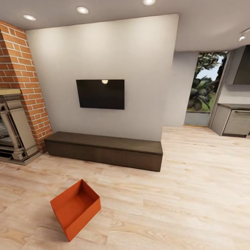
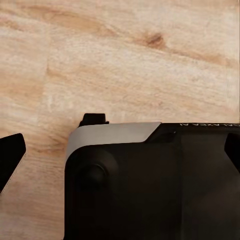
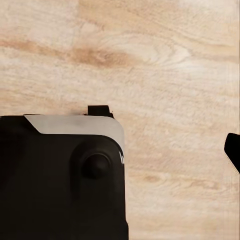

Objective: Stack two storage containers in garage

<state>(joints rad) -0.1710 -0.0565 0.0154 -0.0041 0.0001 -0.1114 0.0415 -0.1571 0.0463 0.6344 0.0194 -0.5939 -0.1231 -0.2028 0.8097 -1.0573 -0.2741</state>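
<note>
One orange-red storage container (image 1: 74,208) sits on the light wood plank floor (image 1: 180,194) of the living room, low and left in the head view, turned at a diagonal with its open, empty inside showing. My left gripper (image 2: 120,150) hangs above the wood floor and my own dark base (image 2: 150,190), one black fingertip (image 2: 11,154) at each side edge of the left wrist view, spread wide with nothing between them. My right gripper (image 3: 120,150) hangs likewise, with one fingertip (image 3: 233,150) showing at the edge; the other is lost against the black base (image 3: 60,185).
A long low dark cabinet (image 1: 104,149) stands against the pale wall under a black TV (image 1: 100,94). The red brick fireplace (image 1: 21,104) is at the left. A glass door (image 1: 205,86) and grey kitchen cabinets (image 1: 234,121) lie far right, across open wood floor.
</note>
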